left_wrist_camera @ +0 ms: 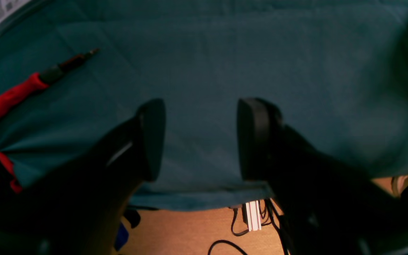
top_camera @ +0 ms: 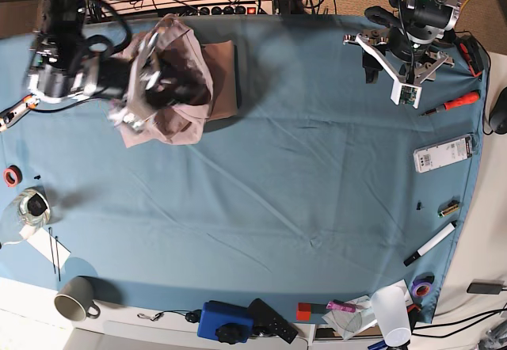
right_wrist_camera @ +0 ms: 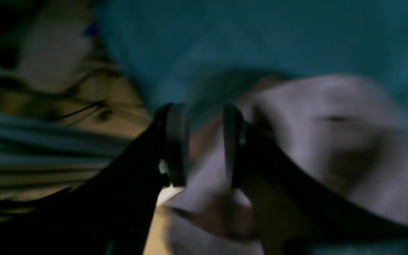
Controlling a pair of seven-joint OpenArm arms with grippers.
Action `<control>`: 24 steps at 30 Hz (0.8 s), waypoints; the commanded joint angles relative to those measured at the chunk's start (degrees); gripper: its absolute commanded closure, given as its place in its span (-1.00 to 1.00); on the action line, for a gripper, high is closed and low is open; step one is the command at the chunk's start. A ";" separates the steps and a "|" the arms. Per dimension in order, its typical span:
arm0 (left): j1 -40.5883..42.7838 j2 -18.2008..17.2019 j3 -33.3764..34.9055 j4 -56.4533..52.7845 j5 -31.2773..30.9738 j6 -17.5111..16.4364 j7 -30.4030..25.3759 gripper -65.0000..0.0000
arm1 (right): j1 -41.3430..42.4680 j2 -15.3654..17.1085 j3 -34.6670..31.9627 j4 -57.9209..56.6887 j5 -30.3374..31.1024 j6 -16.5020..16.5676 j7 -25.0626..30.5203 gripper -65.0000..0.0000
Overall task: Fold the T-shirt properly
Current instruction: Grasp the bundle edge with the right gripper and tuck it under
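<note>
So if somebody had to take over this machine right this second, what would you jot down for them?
Left gripper: open, empty, hovering over bare blue cloth near the red screwdriver.
Right gripper: jaws apart, over the T-shirt; the picture is too blurred to tell whether it holds any fabric.
T-shirt: bunched in a heap at the far edge of the table, on the right arm's side.
Done: no neat fold visible.
Left: spread it flat, then fold.

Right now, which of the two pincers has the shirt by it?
The right pincer, over the bunched pink shirt; the left pincer hangs open above bare blue cloth.
</note>
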 commanded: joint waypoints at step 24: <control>0.15 0.00 -0.13 1.07 -0.17 0.00 -1.07 0.06 | 19.26 -3.45 -22.47 -25.86 -24.74 -0.81 7.91 0.47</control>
